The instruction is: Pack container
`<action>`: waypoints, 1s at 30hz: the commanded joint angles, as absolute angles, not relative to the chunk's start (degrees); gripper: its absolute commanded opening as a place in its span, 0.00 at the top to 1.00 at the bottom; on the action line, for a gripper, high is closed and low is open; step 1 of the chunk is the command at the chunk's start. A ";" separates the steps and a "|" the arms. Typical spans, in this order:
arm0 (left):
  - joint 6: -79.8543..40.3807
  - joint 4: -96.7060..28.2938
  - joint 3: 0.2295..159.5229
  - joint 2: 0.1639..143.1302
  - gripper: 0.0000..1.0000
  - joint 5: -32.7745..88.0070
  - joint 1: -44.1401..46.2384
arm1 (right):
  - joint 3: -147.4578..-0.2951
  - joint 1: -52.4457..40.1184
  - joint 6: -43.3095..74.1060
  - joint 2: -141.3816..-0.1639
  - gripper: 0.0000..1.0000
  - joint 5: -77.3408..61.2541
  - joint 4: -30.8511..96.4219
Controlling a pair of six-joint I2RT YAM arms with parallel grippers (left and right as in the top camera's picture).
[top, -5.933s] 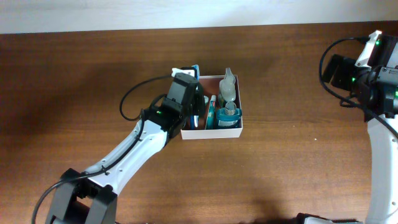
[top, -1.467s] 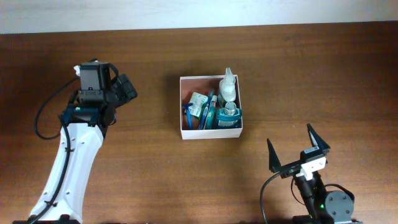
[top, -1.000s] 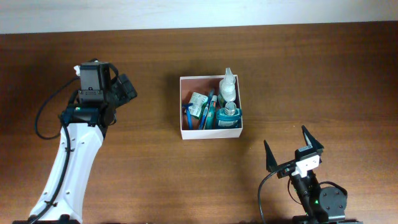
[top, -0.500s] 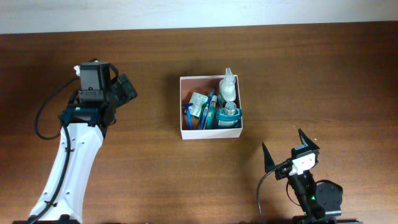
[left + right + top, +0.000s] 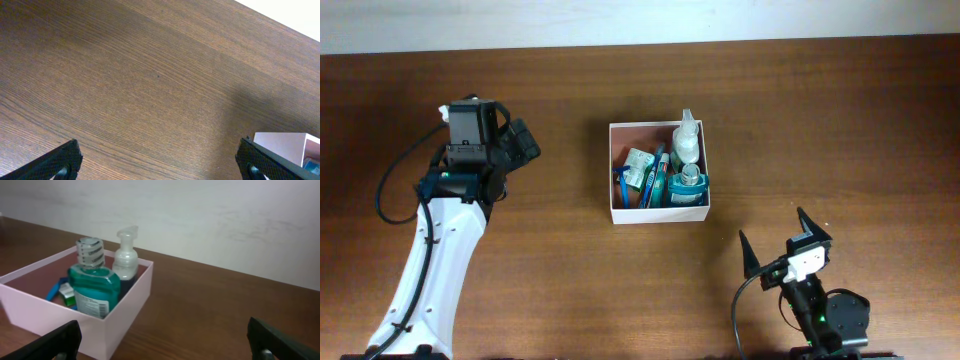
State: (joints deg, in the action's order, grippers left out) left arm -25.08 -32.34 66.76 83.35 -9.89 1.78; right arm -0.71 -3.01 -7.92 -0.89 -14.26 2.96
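Across the whole overhead view runs the dark wooden table (image 5: 800, 110), with a pale wall along its upper edge. My left arm (image 5: 435, 240) rises from the lower left corner of the frame up to the upper left, well apart from everything else.

Next in size is the container (image 5: 658, 214), a square, shallow box with white walls and a reddish-brown inside, sitting just above the middle of the overhead frame. My left wrist camera catches only one white corner of it (image 5: 280, 144) at the lower right. My right wrist camera sees it on the left side of its frame (image 5: 60, 327).

My left gripper (image 5: 523, 143) points toward the right of the frame, its fingers spread wide with only bare wood between them (image 5: 157, 152). My right gripper (image 5: 772, 228) sits at the lower right, below the box and clear of it, jaws likewise wide apart and holding nothing (image 5: 164, 330).

Inside the box, along its right wall, stand a green mouthwash bottle (image 5: 688, 186) (image 5: 92, 295) and a clear foam pump bottle (image 5: 687, 142) (image 5: 125, 260), the pump above the mouthwash. Left of them lie a small green-and-white packet (image 5: 640, 165) and a blue-handled item (image 5: 623, 186) that I cannot make out.
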 commanded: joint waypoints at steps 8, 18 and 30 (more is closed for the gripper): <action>-24.58 -32.23 67.33 82.70 0.01 -9.91 1.69 | -0.32 -12.19 -8.14 -0.19 0.02 -13.50 3.20; -24.58 -32.23 67.33 82.70 0.01 -9.91 1.69 | -0.32 -11.22 -8.14 -0.19 0.01 -13.50 3.20; -24.58 -32.23 67.33 82.70 0.01 -9.91 1.69 | -0.32 -10.85 -8.16 -0.19 0.01 -13.50 3.20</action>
State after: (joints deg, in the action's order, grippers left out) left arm -25.08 -32.34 66.76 83.35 -9.89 1.78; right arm -0.71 -11.18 -7.92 -0.89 -14.22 2.96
